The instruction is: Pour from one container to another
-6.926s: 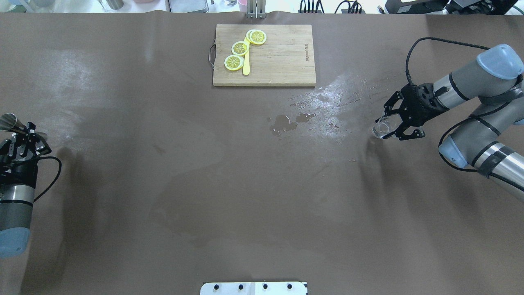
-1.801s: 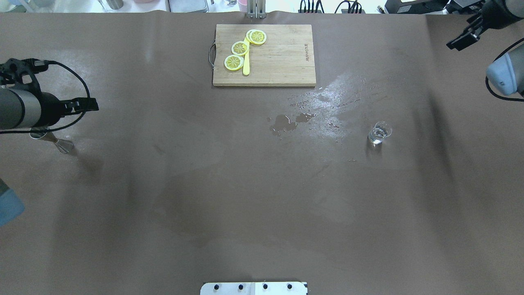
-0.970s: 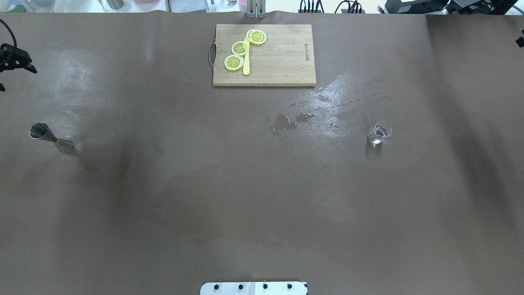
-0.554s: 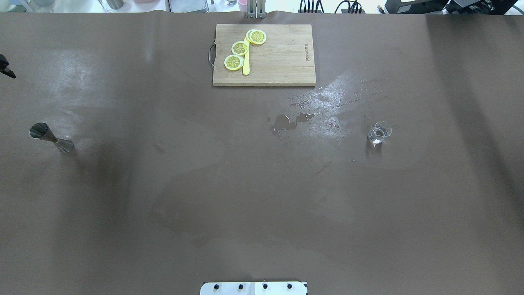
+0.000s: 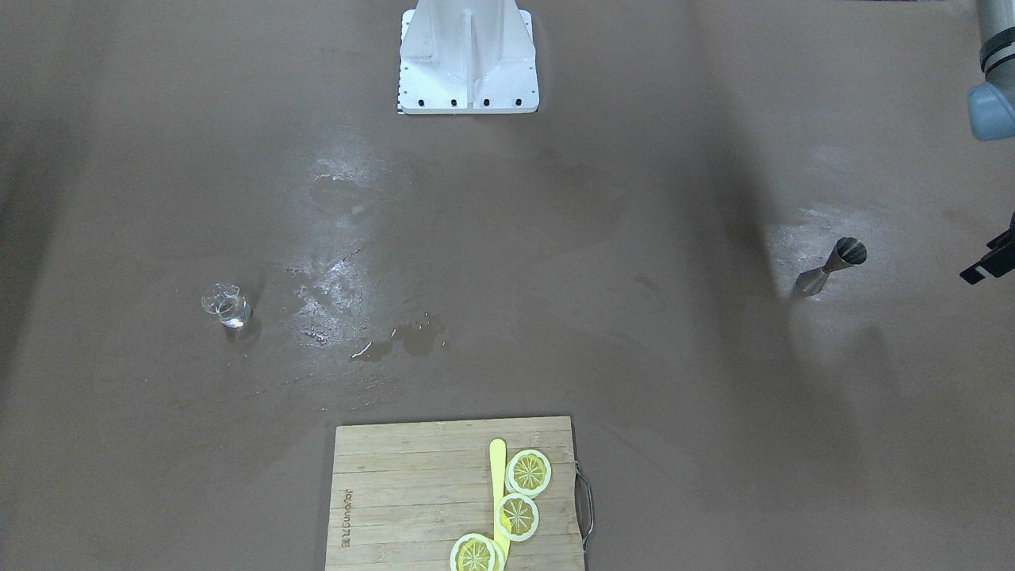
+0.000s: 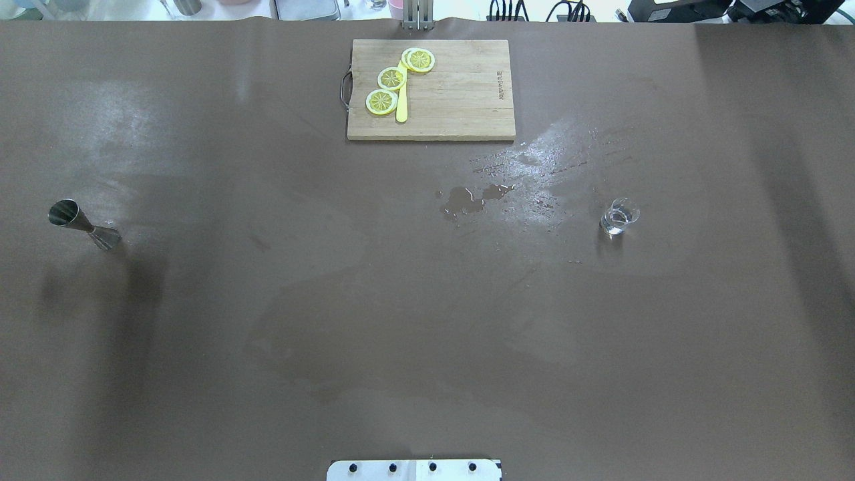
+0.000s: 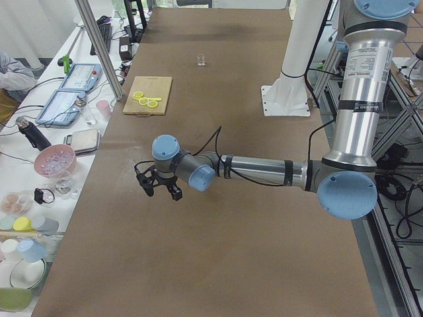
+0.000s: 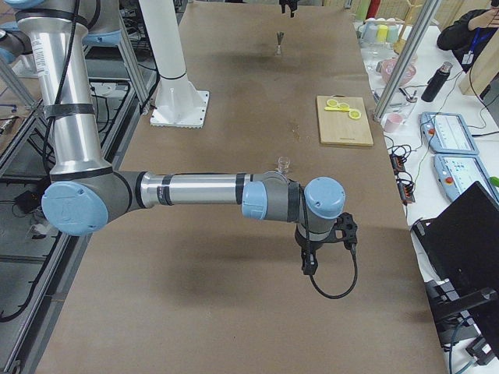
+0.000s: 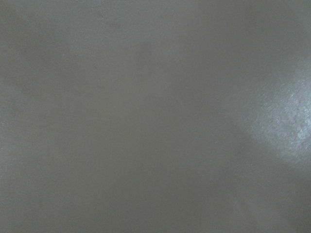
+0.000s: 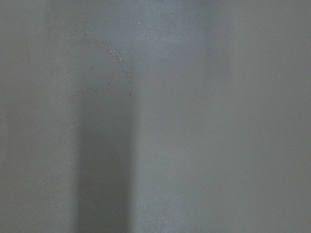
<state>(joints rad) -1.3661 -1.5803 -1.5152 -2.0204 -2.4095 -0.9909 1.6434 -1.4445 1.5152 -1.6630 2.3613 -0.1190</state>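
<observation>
In the overhead view the glass cup [image 6: 619, 218] stands upright at 3 o'clock on the table [image 6: 427, 321], well in from the edge. The steel jigger [image 6: 83, 225] stands at 9 o'clock, closer to its own edge. A wide stretch of brown table lies between them, broken only by a small puddle [image 6: 467, 200] and a wet sheen toward 1 o'clock of centre. A wooden cutting board [image 6: 461, 100] with lemon slices [image 6: 391, 78] sits at 12 o'clock, near the far edge.

Both arms are over the table, outside the overhead view. The left gripper [image 7: 162, 193] hangs past the jigger, and only one of its fingers [image 5: 987, 266] pokes into the front view. The right gripper [image 8: 347, 234] hangs past the cup. Both pairs of fingers are spread.
</observation>
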